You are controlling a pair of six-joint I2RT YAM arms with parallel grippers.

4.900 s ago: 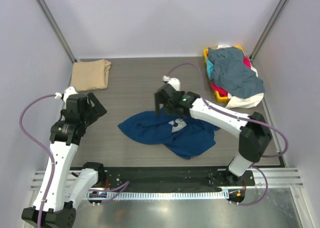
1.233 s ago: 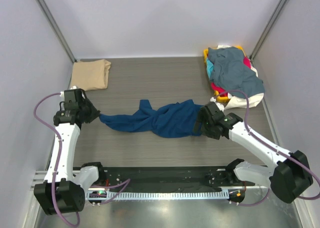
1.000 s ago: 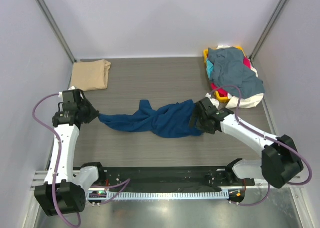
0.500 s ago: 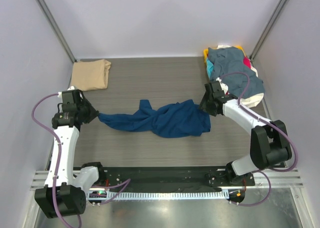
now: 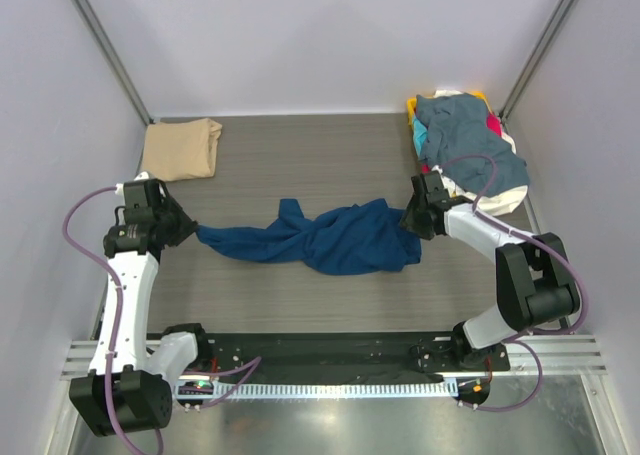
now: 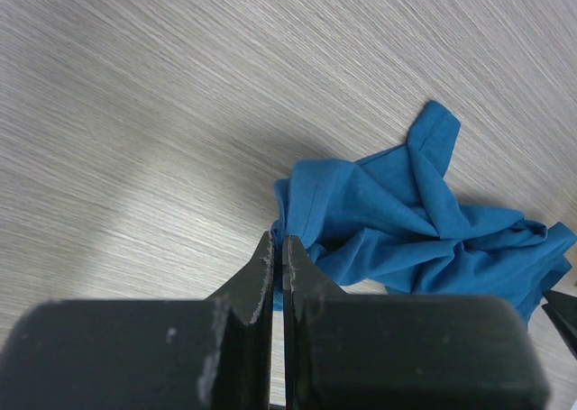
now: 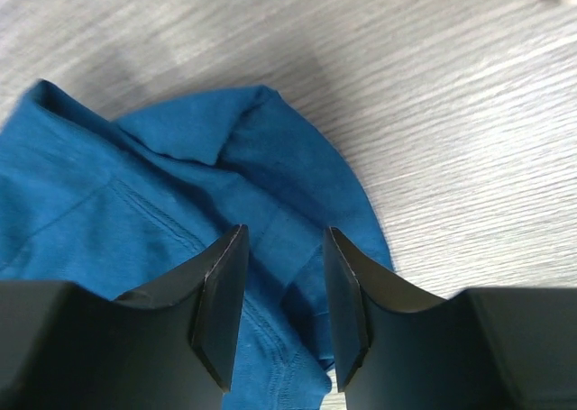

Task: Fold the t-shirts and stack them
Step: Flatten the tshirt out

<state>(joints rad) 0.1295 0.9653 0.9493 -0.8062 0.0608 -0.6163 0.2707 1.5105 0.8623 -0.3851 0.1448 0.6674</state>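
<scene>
The navy t-shirt (image 5: 330, 237) lies bunched on the table (image 5: 300, 165), long axis 9 to 3 o'clock, and we have the left gripper (image 5: 192, 231) clamped on its 9 o'clock end while the right gripper (image 5: 408, 222), jaws apart, straddles the 3 o'clock hem.

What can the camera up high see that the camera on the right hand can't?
Only the top camera shows the folded tan t-shirt, the heap of t-shirts at the far right, and the left gripper pinching the navy t-shirt by its left end. Only the right wrist camera shows the shirt's stitched seam up close, and the gap between the fingers of the right gripper, open over the cloth's edge. Both show the navy t-shirt and the grey table.
</scene>
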